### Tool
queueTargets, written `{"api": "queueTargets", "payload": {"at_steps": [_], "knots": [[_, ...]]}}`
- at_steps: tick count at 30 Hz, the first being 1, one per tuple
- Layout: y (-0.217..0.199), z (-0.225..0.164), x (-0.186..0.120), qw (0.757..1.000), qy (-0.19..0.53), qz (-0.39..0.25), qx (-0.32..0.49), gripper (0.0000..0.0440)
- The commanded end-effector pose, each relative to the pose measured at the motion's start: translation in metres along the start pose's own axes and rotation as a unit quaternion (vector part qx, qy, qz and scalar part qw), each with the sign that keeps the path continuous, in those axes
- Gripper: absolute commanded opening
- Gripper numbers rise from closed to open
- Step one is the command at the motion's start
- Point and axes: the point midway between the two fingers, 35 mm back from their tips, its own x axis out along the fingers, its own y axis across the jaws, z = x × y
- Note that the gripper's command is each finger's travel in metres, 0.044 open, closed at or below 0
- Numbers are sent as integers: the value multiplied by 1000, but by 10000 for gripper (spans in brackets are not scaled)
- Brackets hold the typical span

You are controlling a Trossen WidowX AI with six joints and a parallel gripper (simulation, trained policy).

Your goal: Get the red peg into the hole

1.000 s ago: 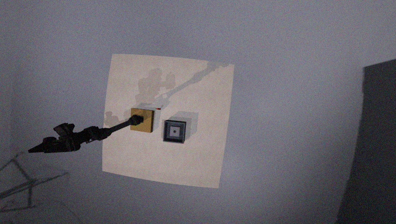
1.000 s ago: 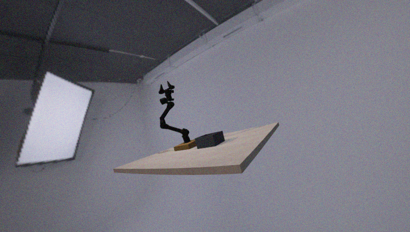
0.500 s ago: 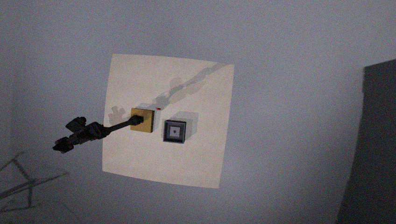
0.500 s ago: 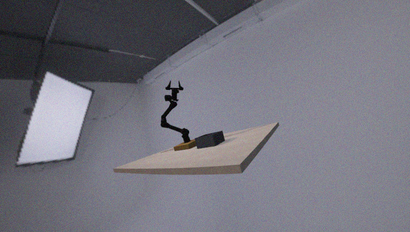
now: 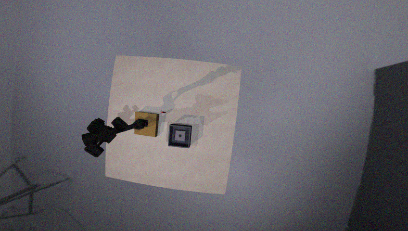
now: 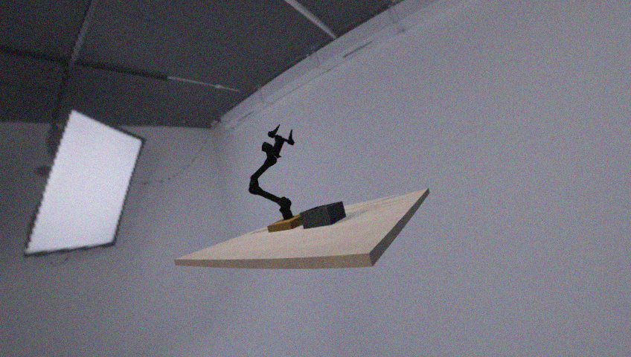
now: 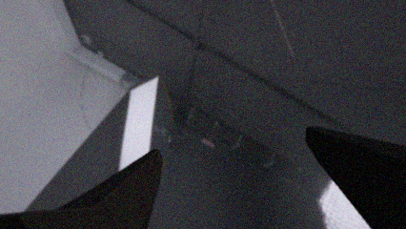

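Black, bent at the elbow in the arm point(image 5: 125, 127) point(image 6: 264, 193), aimed upward at the claw point(image 5: 91, 137) point(image 6: 284, 128) point(image 7: 231, 145). Spread wide, gripping nothing. Well below the claw, on the tabletop point(image 5: 137, 165) point(image 6: 309, 248): red peg point(image 5: 162, 112). Also below, well apart from claw: open box point(image 5: 180, 124) point(image 6: 315, 217).

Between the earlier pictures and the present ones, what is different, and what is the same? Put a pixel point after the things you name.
In the top view, the gripper end of the arm point(image 5: 125, 130) point(image 6: 264, 194) has swung in from the left, nearer the yellow block point(image 5: 153, 125) point(image 6: 280, 226). The gripper point(image 6: 285, 127) point(image 7: 231, 145) has turned and tilts to the right in the exterior view. Nothing was taken or let go; it is still open. The red peg point(image 5: 163, 112) and open box point(image 5: 179, 145) point(image 6: 316, 216) stayed put.
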Motion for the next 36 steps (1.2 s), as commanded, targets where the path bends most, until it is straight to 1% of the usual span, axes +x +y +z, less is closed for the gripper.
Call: {"api": "queueTargets", "payload": {"at_steps": [1,9,13,18,22,27,36], "knots": [[21,-18,1,998,34,31,33,440],[67,-58,-2,981,124,95,115,440],[90,-77,-7,965,172,123,154,440],[117,-100,-18,939,235,151,200,440],[138,-117,-29,913,286,171,234,440],[163,-135,-46,876,351,190,272,440],[204,-163,-85,793,470,210,326,440]]}}
